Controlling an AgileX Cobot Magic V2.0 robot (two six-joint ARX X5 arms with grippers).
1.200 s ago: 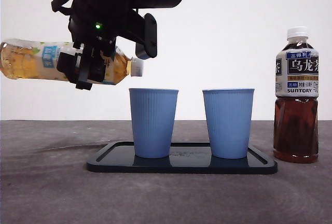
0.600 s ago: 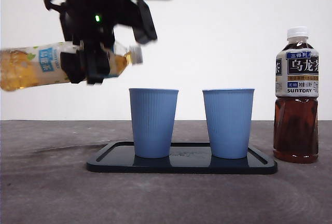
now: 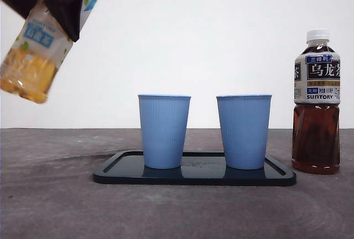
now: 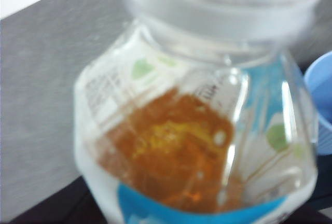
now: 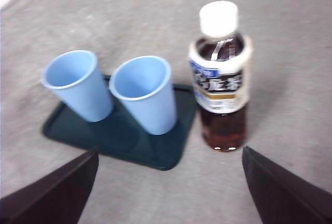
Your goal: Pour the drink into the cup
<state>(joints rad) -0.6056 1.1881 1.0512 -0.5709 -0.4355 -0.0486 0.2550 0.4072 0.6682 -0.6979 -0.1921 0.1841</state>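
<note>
My left gripper [image 3: 60, 4] is high at the front view's top left corner, shut on a green tea bottle [image 3: 38, 45] with amber drink. The bottle is tilted, neck up, base down to the left, well left of the cups. It fills the left wrist view [image 4: 192, 146] with its white cap on, hiding the jaws. Two empty blue cups, left [image 3: 164, 131] and right [image 3: 244, 131], stand upright on a black tray [image 3: 193, 177]. My right gripper [image 5: 168, 154] is open and empty, above and in front of both cups [image 5: 78, 84] [image 5: 142, 92].
A dark oolong tea bottle [image 3: 316, 100] with a white cap stands upright on the grey table just right of the tray; it also shows in the right wrist view [image 5: 220, 79]. A cup rim [image 4: 319, 105] shows in the left wrist view.
My left gripper has swung up and to the left with the green tea bottle. The bottle went from lying level above the left cup to neck up, away from the cups.
</note>
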